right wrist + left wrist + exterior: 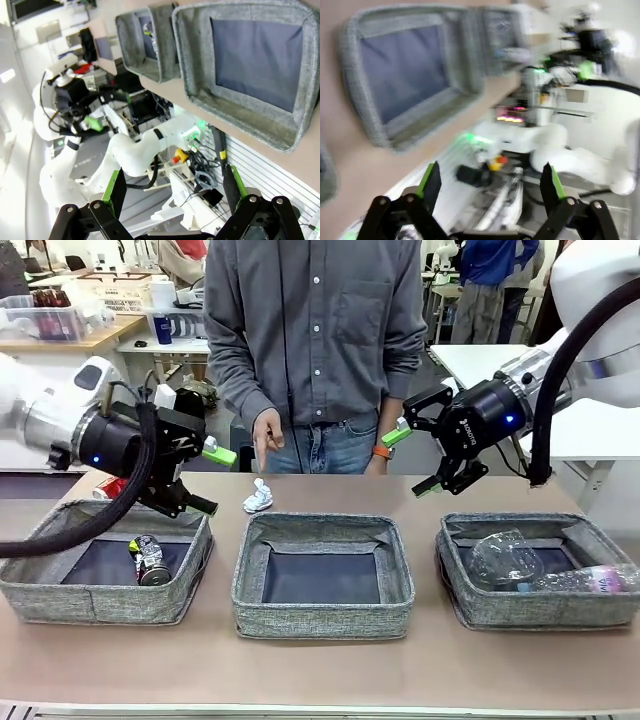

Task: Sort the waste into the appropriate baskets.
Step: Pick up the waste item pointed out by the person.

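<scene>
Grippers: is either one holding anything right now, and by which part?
Nothing is held. The left gripper and the right gripper are both open and empty.

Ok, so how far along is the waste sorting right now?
Done: a drink can lies in the left basket; the plastic cup and bottle lie in the right basket. In hand: nothing, the left end effector and right end effector are both open. Left: the paper wad on the table behind the middle basket and the red can behind the left basket.
</scene>
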### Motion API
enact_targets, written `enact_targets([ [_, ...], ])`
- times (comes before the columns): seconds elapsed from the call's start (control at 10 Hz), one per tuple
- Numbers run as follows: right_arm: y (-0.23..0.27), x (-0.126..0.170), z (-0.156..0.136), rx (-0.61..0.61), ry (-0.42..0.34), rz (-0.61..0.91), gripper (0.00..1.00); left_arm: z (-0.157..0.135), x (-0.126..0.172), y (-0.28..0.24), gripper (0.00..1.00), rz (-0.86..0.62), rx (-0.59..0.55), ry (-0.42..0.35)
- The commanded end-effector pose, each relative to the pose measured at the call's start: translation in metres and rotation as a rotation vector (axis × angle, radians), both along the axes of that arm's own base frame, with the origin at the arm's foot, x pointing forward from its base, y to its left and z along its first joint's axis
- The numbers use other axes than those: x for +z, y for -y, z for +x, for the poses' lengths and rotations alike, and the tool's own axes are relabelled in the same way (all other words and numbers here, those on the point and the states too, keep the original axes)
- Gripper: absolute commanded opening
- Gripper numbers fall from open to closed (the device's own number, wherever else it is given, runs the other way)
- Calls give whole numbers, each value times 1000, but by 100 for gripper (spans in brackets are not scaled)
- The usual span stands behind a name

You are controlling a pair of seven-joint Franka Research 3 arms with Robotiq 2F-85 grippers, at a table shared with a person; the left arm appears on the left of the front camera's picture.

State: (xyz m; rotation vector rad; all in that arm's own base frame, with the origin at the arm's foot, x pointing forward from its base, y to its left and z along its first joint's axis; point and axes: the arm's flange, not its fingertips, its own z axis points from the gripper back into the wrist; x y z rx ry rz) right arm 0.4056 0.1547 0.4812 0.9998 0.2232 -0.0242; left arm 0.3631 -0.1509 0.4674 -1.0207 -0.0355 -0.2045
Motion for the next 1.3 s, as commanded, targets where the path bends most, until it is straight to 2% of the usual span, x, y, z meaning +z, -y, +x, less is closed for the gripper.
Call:
enact_targets([
  [0.0, -2, 3, 2, -3, 4, 17, 100, 49, 6, 24, 100, 409, 23, 52],
  [0.2, -2, 3, 2, -3, 4, 17, 100, 79, 3, 47, 100, 746, 50, 136],
  [0.3, -2, 3, 2, -3, 4, 17, 100, 94, 2, 57, 100, 816, 137, 215],
  [0.4, -2, 3, 2, -3, 4, 17, 100, 102, 9, 67, 100, 668, 301, 333],
  [0.5, -2, 3, 2, -3, 4, 17, 100, 80, 4, 50, 100, 619, 36, 219],
  [0.6, -2, 3, 2, -3, 4, 17, 100, 80, 4, 50, 100, 619, 36, 219],
  [0.7, -2, 3, 2, -3, 4, 17, 100, 96, 5, 63, 100, 661, 136, 297],
  [0.8, -2, 3, 2, -3, 4, 17, 100, 112, -3, 65, 100, 638, 129, 225],
  [0.9, -2, 3, 2, -3, 4, 17, 100, 129, -10, 71, 100, 647, 195, 220],
  [1.2, -2, 3, 2, -3, 4, 17, 100, 168, -36, 86, 100, 626, 216, 189],
])
